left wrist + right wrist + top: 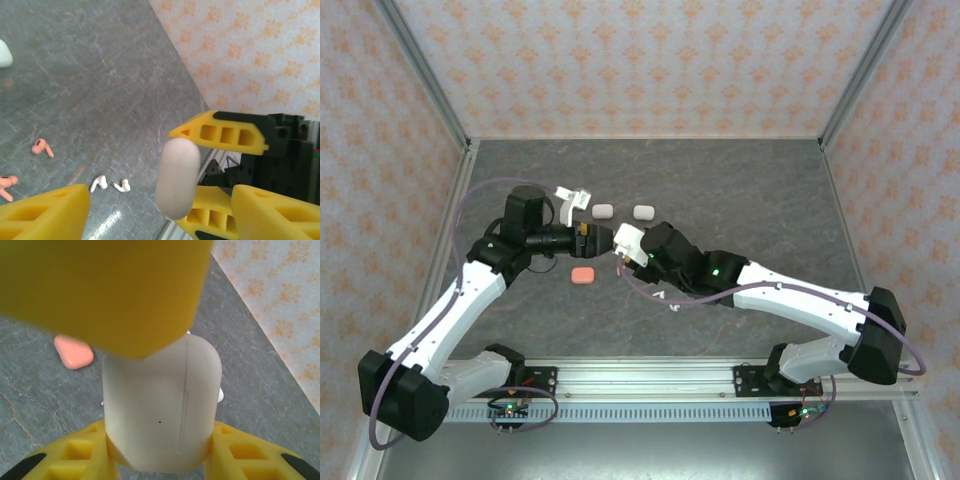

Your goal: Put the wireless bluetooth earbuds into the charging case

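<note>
Lying below the held case (177, 177): four loose earbuds (98, 183).

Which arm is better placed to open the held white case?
Left, probably: the right claw is shut on the white case, while the left claw is open, empty and close beside it.
</note>
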Tool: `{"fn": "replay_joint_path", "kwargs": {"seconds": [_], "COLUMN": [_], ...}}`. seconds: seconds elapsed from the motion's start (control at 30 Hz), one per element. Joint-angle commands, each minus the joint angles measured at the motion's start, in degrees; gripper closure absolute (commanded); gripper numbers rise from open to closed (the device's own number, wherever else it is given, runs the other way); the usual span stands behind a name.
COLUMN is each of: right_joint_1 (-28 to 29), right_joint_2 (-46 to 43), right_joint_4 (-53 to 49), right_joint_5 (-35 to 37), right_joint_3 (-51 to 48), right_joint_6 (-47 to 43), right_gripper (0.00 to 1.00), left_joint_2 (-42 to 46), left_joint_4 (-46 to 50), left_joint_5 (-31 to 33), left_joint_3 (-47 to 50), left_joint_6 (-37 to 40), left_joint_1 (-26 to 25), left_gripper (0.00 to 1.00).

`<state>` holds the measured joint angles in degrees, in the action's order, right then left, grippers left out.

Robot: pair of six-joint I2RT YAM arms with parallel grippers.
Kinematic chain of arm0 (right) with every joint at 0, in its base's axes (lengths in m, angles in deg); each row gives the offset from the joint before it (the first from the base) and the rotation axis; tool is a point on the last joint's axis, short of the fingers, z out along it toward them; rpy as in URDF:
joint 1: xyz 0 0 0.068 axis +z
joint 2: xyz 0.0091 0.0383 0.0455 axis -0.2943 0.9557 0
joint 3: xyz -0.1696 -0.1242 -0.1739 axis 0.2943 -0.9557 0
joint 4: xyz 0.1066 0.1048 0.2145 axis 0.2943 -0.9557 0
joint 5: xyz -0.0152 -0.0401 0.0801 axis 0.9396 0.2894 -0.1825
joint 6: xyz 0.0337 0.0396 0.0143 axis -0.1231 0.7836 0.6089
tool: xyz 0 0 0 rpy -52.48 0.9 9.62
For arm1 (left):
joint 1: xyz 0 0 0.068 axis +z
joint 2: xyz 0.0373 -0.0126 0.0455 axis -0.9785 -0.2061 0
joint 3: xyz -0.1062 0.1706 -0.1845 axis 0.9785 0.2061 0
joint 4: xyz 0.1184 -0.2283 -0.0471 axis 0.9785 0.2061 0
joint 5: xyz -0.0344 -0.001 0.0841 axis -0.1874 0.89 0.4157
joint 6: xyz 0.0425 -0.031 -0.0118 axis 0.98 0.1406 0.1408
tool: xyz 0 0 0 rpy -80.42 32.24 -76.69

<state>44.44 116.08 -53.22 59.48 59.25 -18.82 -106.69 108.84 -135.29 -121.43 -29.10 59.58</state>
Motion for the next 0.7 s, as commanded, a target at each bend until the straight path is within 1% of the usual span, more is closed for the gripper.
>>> {"fn": "replay_joint_path", "kwargs": {"seconds": [0.0, 0.2, 0.33, 0.43, 0.53, 0.6, 0.67], "right_joint_1": [-0.19, -0.22, -0.21, -0.28, -0.27, -0.22, -0.34], "right_joint_2": [-1.54, -0.92, -0.15, 0.36, 0.42, 0.67, 0.61], "right_joint_4": [1.92, 2.13, 2.27, 2.11, 2.18, 1.88, 1.41], "right_joint_5": [1.39, 0.30, 1.05, 0.91, 0.29, 0.25, 0.13], "right_joint_3": [0.01, 0.76, 1.24, 1.88, 1.98, 2.14, 2.34], "right_joint_6": [-0.09, 0.75, 0.94, 1.43, 1.62, 1.80, 2.18], "right_gripper": [0.60, 0.60, 0.60, 0.60, 0.60, 0.60, 0.60], "left_joint_2": [-0.83, -2.27, -2.83, -3.02, -3.20, -3.15, -2.96], "left_joint_4": [-1.19, -4.44, -6.60, -7.55, -7.62, -7.46, -7.29], "left_joint_5": [-2.71, -4.62, -5.23, -5.48, -5.59, -5.49, -5.30], "left_joint_3": [-1.81, -1.28, -0.79, -0.43, -0.44, -0.51, -0.52], "left_joint_6": [1.52, 0.93, 0.39, 0.14, 0.25, 0.37, 0.47], "left_joint_1": [-1.18, -3.22, -3.96, -4.14, -4.33, -4.33, -4.41], "left_gripper": [0.30, 0.39, 0.52, 0.57, 0.66, 0.76, 0.83]}}
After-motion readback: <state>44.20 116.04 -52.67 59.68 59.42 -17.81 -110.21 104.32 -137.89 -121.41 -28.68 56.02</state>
